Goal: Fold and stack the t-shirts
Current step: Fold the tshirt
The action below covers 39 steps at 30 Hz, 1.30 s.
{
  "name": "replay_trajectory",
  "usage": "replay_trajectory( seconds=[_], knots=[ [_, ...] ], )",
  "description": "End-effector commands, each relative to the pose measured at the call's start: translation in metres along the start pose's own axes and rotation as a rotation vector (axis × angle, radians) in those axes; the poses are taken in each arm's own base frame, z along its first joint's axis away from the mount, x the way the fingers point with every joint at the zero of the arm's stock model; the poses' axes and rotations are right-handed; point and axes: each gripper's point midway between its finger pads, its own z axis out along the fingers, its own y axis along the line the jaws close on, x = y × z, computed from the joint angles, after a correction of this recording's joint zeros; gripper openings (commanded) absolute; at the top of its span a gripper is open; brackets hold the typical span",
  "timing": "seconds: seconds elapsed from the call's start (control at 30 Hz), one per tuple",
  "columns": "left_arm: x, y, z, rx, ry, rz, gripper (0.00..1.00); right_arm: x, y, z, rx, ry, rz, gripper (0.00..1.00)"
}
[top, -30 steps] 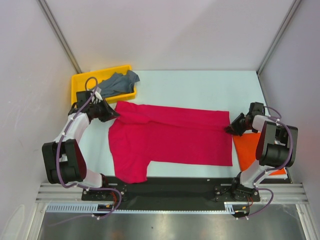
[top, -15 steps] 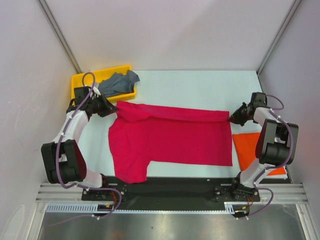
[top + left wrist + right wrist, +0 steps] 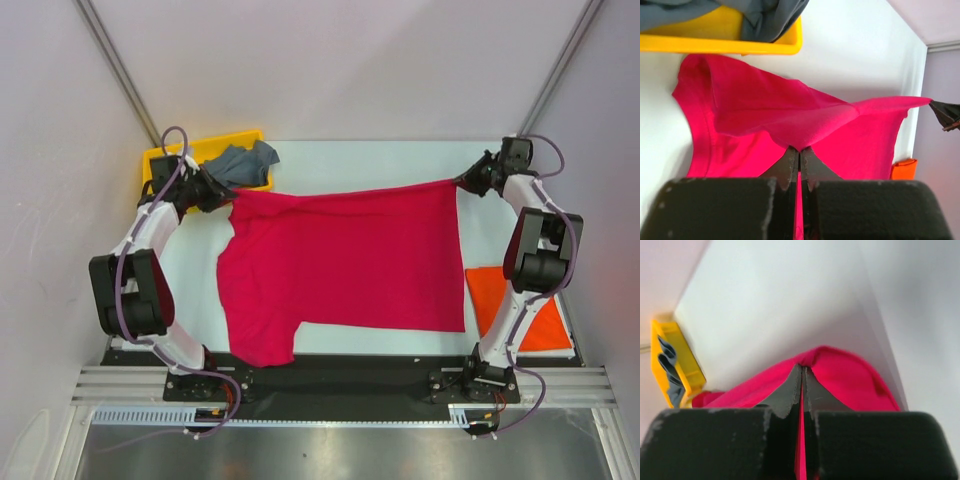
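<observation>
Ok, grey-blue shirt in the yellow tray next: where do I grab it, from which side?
I'd pinch the fold of the grey-blue t-shirt spilling over the right rim of the yellow tray, coming from above on the table side; there it clears the walls.

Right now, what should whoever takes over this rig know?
Grippers: the left gripper is shut on the crimson shirt at its far-left end, and the right gripper on its far-right corner. That edge is stretched between them; the rest lies on the table.
Done: the orange-red shirt lies flat at near right, apparently folded.
Left: fold and stack the crimson, then the grey-blue shirt, crumpled in the yellow tray.
</observation>
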Motion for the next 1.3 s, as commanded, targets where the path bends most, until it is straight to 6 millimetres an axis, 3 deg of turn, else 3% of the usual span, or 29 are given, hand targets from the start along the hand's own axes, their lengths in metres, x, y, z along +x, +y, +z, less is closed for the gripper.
replay_trajectory(
  seconds=[0.0, 0.2, 0.47, 0.8, 1.07, 1.27],
  knots=[
    [-0.037, -0.028, -0.003, 0.08, -0.081, 0.027, 0.0, -0.039, 0.035, -0.001, -0.084, -0.076, -0.025, 0.0],
    [-0.031, -0.023, -0.003, 0.056, -0.042, 0.033, 0.0, -0.036, 0.041, -0.007, -0.085, -0.061, -0.021, 0.0],
    [-0.002, -0.008, -0.01, -0.004, 0.068, 0.033, 0.0, 0.011, 0.008, -0.025, -0.01, 0.031, -0.002, 0.0],
    [0.028, 0.001, -0.032, -0.059, 0.13, 0.036, 0.0, 0.032, -0.01, -0.061, 0.05, 0.066, -0.013, 0.0],
    [0.044, 0.012, -0.039, -0.101, 0.162, 0.025, 0.0, 0.064, -0.031, -0.064, 0.082, 0.142, 0.031, 0.0],
    [0.055, 0.018, -0.043, -0.119, 0.181, 0.02, 0.0, 0.075, -0.038, -0.066, 0.101, 0.166, 0.041, 0.0]
  ],
)
